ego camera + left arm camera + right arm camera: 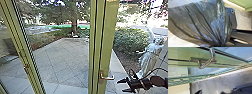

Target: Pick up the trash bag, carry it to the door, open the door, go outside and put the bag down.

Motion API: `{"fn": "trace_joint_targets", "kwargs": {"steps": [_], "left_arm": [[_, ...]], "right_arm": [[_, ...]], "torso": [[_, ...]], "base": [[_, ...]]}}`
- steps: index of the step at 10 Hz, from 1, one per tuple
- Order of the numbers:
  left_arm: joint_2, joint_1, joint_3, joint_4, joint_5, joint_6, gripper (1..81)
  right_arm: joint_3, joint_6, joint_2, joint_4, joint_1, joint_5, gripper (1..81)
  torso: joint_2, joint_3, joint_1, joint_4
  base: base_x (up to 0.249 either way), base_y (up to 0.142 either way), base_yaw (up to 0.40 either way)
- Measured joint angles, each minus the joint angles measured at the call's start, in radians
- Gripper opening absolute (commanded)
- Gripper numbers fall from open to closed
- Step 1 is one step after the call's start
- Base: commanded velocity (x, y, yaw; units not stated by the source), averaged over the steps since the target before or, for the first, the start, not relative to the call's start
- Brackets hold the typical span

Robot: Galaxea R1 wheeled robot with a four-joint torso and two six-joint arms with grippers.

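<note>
Apparently, the trash bag (205,22) bunches between the left gripper's (218,45) fingers.

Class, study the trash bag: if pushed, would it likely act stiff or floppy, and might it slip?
Probably floppy: the bag is creased and gathers into narrow folds. It looks thin and shiny, so it may well crinkle and slide.

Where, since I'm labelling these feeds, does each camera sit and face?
Head: high on the robot, facing forward and down at a grey paved yard and yellow-green door frame; the black right gripper shows.
Left wrist: on its arm, facing a dark plastic trash bag; the robot's dark plate shows.
Right wrist: on its arm, facing the frame's bent silver metal handle; a dark tip, probably a finger's, shows.
Shared: handle and frame, by head and right wrist views.
</note>
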Motion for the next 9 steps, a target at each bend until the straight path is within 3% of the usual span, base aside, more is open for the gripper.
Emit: {"fn": "trace_joint_targets", "kwargs": {"steps": [5,9], "left_arm": [[0.025,0.0,-0.04,-0.001,0.003,0.0,1.0],[0.025,0.006,-0.043,-0.001,0.001,0.0,1.0]], "right_arm": [[-0.178,0.048,0.137,-0.004,0.035,-0.005,81.1],[-0.304,0.129,0.229,-0.008,0.109,-0.112,81.1]], "torso": [[0.0,0.0,0.001,0.0],[0.001,-0.001,0.001,0.0]], "base": [[0.0,0.0,0.0],[0.0,0.0,0.0]]}}
